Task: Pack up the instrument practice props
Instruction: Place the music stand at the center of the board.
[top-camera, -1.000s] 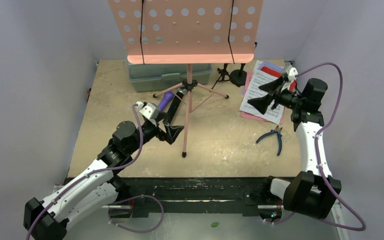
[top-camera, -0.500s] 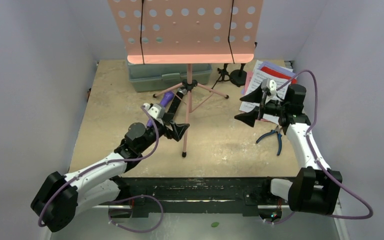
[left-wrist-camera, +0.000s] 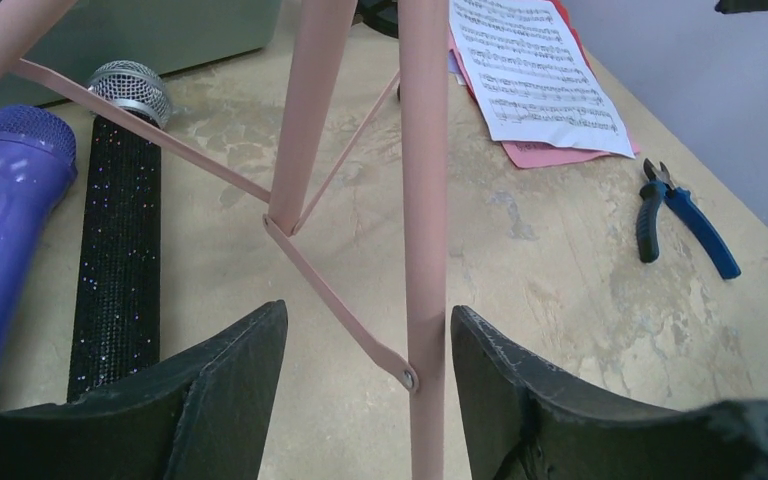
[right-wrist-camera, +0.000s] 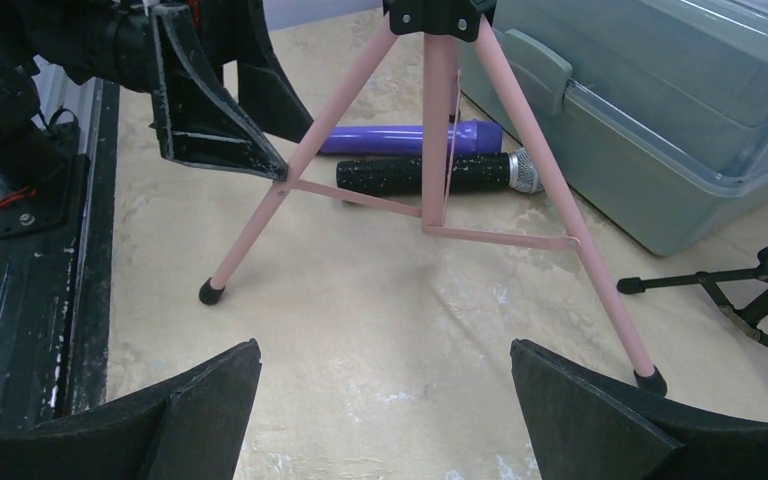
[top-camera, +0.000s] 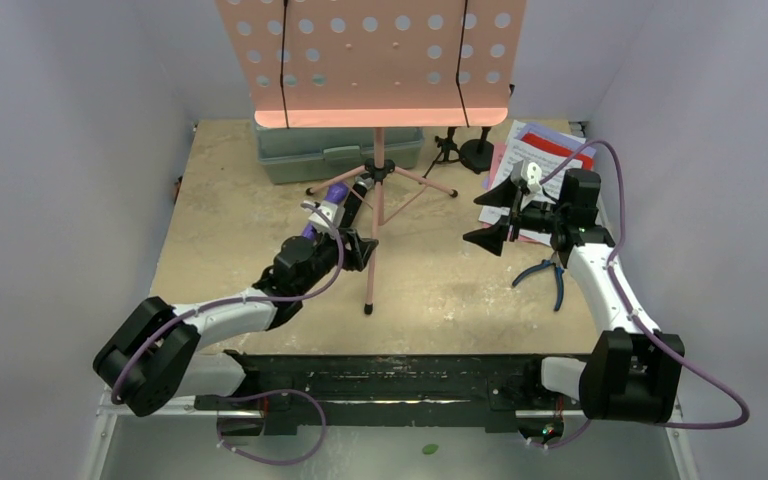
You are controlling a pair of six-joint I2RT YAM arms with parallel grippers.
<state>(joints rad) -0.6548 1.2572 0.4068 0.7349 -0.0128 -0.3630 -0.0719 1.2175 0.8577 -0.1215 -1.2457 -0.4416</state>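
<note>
Pink metal is your main worry. The tripod (top-camera: 378,145) stands upright at mid-back of the table with its tray (top-camera: 380,60) high on the pole, so it looks top-heavy. Your left gripper (left-wrist-camera: 368,308) has its jaws part-open astride the near leg, low down. The leg sits closer to one pad than the other and is not clamped. Close from there and the nearer pad will likely shove the thin leg sideways. Pull on that one leg alone and the whole thing could tip toward the case (top-camera: 300,155) or swing a foot into the mounts (top-camera: 447,148) by the right rear leg. Your right gripper (top-camera: 482,218), jaws wide and holding nothing, hovers between the tripod and the pages (left-wrist-camera: 540,80); a low sweep there could scatter them. The purple mic (left-wrist-camera: 10,210) and the black mic (left-wrist-camera: 120,250) lie side by side under the struts, just beside your left jaws, and a dragged leg could roll them. As for containers, the tray shows only two black bands across its face and no pages. The case has its lid down, so you cannot tell what is inside.
</note>
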